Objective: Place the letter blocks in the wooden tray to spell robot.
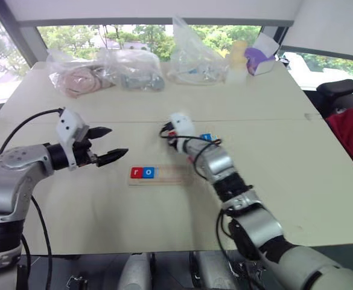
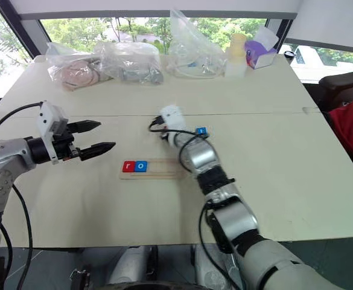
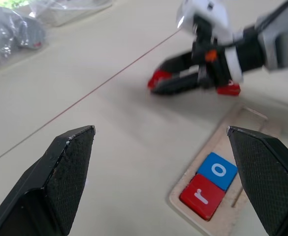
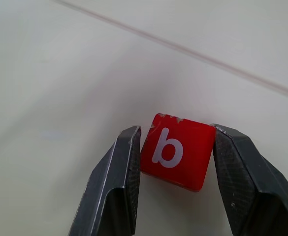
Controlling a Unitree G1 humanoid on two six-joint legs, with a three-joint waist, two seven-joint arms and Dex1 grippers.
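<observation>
The wooden tray [image 1: 164, 175] lies on the table [image 1: 297, 157] with its long axis running left to right, holding a red r tile [image 1: 136, 173] and blue o tile [image 1: 149, 173] at its left end. Just beyond it, the right gripper [image 4: 176, 157] pinches the red b tile [image 4: 178, 150]. The left gripper [image 1: 107, 145] hovers wide apart.

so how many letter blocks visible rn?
4, possibly 5. Red r and blue o sit in the wooden tray. Red b is between the right gripper's fingers. One blue block lies beside that arm; a red one may be another.
</observation>
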